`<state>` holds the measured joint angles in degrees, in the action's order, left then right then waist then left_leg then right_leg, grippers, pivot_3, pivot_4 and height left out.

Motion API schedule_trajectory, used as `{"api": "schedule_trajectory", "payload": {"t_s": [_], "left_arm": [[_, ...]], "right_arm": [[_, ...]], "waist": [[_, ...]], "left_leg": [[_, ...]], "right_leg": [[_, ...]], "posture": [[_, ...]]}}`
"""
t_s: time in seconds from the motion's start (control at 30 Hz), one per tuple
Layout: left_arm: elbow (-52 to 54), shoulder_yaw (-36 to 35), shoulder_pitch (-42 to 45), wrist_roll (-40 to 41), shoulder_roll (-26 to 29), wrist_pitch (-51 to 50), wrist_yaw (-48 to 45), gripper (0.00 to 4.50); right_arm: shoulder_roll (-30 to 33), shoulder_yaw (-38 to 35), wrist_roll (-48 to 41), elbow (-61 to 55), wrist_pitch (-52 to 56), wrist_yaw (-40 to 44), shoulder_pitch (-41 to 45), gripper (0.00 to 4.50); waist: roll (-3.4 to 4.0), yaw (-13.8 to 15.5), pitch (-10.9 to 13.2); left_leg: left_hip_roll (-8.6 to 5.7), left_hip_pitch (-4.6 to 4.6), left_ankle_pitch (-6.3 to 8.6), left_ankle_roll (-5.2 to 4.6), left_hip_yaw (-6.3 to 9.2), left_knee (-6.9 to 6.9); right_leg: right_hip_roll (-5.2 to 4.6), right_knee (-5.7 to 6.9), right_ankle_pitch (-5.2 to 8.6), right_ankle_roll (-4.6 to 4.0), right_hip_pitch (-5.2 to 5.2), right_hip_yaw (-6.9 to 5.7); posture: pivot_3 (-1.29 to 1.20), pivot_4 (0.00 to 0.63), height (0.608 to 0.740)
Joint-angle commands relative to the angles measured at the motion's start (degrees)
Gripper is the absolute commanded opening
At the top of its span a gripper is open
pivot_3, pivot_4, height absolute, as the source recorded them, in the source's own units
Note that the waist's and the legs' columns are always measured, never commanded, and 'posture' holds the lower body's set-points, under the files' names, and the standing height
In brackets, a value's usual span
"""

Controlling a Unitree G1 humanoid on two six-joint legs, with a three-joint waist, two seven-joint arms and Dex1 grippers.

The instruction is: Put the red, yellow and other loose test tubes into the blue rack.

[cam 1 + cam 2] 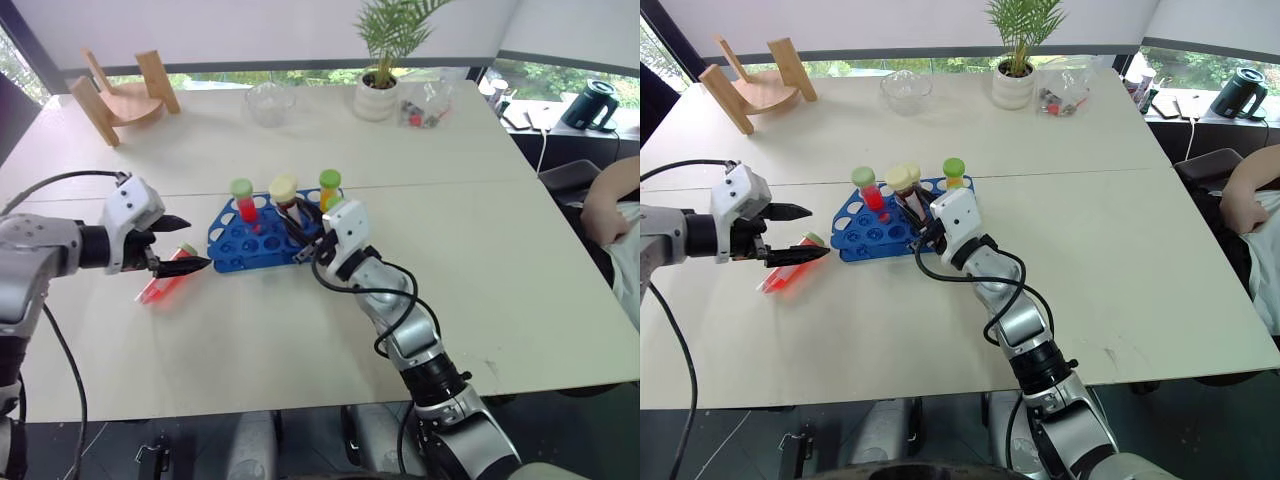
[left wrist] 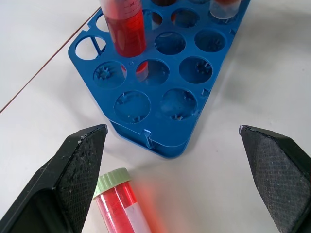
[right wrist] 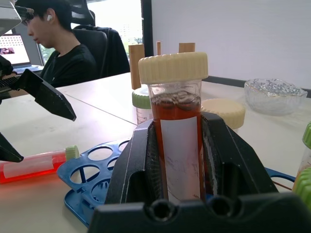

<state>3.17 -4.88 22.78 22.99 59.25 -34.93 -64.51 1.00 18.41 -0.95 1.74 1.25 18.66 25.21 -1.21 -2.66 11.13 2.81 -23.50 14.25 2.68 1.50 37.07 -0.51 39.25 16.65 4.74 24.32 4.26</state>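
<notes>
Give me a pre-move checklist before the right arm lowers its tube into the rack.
1. Right gripper shut on the cream-capped tube: ok.
2. Tube upright in the grip: ok.
3. Free holes in the blue rack: ok.
4. Tube lined up over one hole: cannot tell.
5. Left gripper open and off the rack: ok.
6. Loose red tube on the table, not yet racked: not ok.
</notes>
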Motion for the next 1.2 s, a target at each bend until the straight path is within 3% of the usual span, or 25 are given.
{"api": "schedule_trajectory", "payload": {"t_s": [0.03,0.47,0.7,0.93,1.07,1.2], "left_arm": [[0.2,-0.2,0.8,-0.7,0.2,0.6,0.3,4.50],[0.6,-0.5,0.3,-1.1,-0.4,0.5,0.9,4.50],[-0.9,-0.8,1.7,-1.8,0.4,1.0,0.9,4.50],[-7.7,2.7,9.9,-6.0,3.6,-2.3,0.6,4.50],[-14.1,8.3,17.3,-8.7,7.1,-4.6,-5.9,4.50],[-17.3,22.2,25.4,-15.7,10.6,-14.6,-15.9,4.50]], "right_arm": [[-1.0,1.5,0.8,-0.1,0.4,0.5,-1.2,0.79],[-2.3,1.1,2.6,2.4,-1.4,0.3,-0.3,0.79],[-0.9,0.5,0.9,-6.7,2.8,3.1,-0.4,4.30],[2.7,-2.0,-6.1,-21.2,15.3,9.4,2.0,4.30],[11.1,-6.3,-20.4,-31.0,29.0,19.6,5.8,4.30],[22.7,-8.7,-32.3,-35.5,39.7,30.0,6.0,4.30]], "waist": [[0.00,0.0,0.0],[0.00,-0.3,0.0],[0.01,-0.3,0.0],[0.00,0.1,0.0],[0.00,0.2,0.0],[0.02,0.1,0.0]], "left_leg": [[0.00,0.00,0.00,0.00,0.00,0.00],[0.01,0.01,0.00,0.00,0.01,0.00],[0.01,0.01,0.00,0.00,0.02,-0.02],[-0.02,-0.01,0.00,0.00,0.04,0.03],[-0.05,-0.04,0.00,0.00,0.06,0.04],[-0.06,-0.01,0.00,-0.01,0.10,-0.01]], "right_leg": [[0.00,0.00,0.00,0.00,0.00,0.00],[0.01,0.02,0.00,0.00,0.00,0.00],[0.01,0.02,0.00,0.00,0.00,0.00],[0.02,0.04,0.00,0.00,0.00,-0.02],[0.00,0.03,0.00,0.01,-0.01,-0.06],[0.02,-0.01,0.02,0.00,-0.07,-0.11]], "posture": [[0.00,0.150,0.740],[0.00,0.150,0.740],[0.00,0.150,0.740],[0.00,0.150,0.740],[0.00,0.150,0.740],[0.00,0.150,0.740]]}}
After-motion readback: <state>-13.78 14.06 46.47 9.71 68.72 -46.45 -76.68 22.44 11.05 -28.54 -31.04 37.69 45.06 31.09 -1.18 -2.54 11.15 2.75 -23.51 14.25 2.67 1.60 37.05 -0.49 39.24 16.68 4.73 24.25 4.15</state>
